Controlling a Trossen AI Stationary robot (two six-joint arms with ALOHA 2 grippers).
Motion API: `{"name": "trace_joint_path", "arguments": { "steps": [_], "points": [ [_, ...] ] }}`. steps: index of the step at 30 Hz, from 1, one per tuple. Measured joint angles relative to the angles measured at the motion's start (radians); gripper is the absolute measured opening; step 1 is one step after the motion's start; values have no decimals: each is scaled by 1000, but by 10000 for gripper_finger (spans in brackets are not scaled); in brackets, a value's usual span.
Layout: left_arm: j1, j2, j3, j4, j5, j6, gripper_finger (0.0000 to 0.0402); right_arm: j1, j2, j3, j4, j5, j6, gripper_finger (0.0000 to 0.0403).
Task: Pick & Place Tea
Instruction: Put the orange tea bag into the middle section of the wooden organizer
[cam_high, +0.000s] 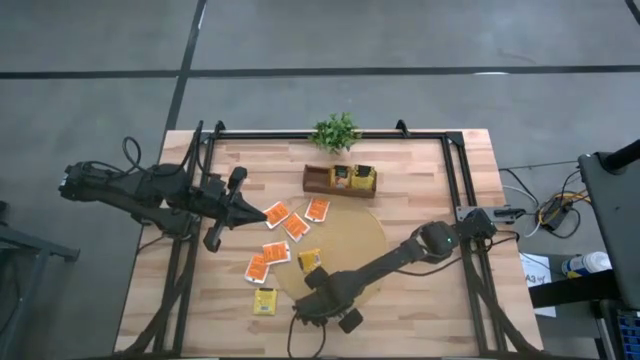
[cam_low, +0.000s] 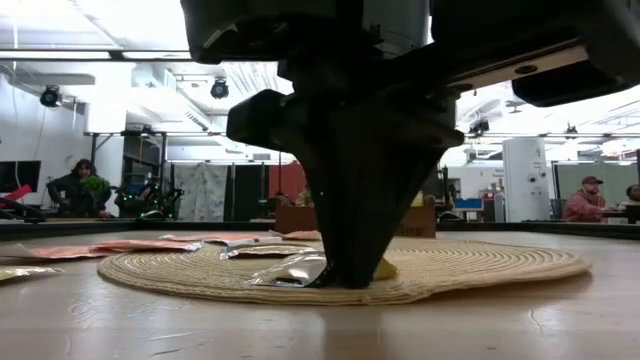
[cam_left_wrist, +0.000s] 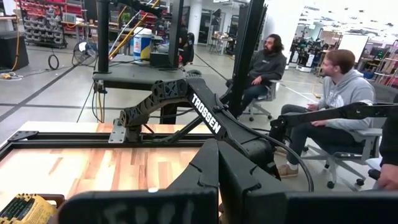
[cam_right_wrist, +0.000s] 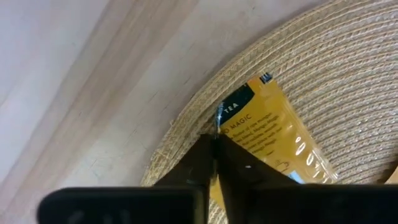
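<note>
Low in the centre of the high view, the right gripper is down at the near-left edge of the round woven mat, its fingers pinched together on the corner of a yellow tea packet that lies on the mat's rim. From table height the same gripper stands on the mat with a silvery packet just beside it. Left of the mat, orange-red packets and another yellow packet lie scattered on the wooden table. At the left of the high view the left gripper waits, closed and empty, near the orange-red packets. A brown holder with packets and a small green plant stand at the upper centre.
</note>
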Motion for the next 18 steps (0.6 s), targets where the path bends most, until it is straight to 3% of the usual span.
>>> {"name": "trace_joint_path", "arguments": {
  "steps": [11,18],
  "points": [
    [0,0,0,0,0,0,0,-5,-7,93,-92,5,52,8],
    [0,-1,0,2,0,-23,0,-13,-138,199,-128,1,225,8]
  ]
}}
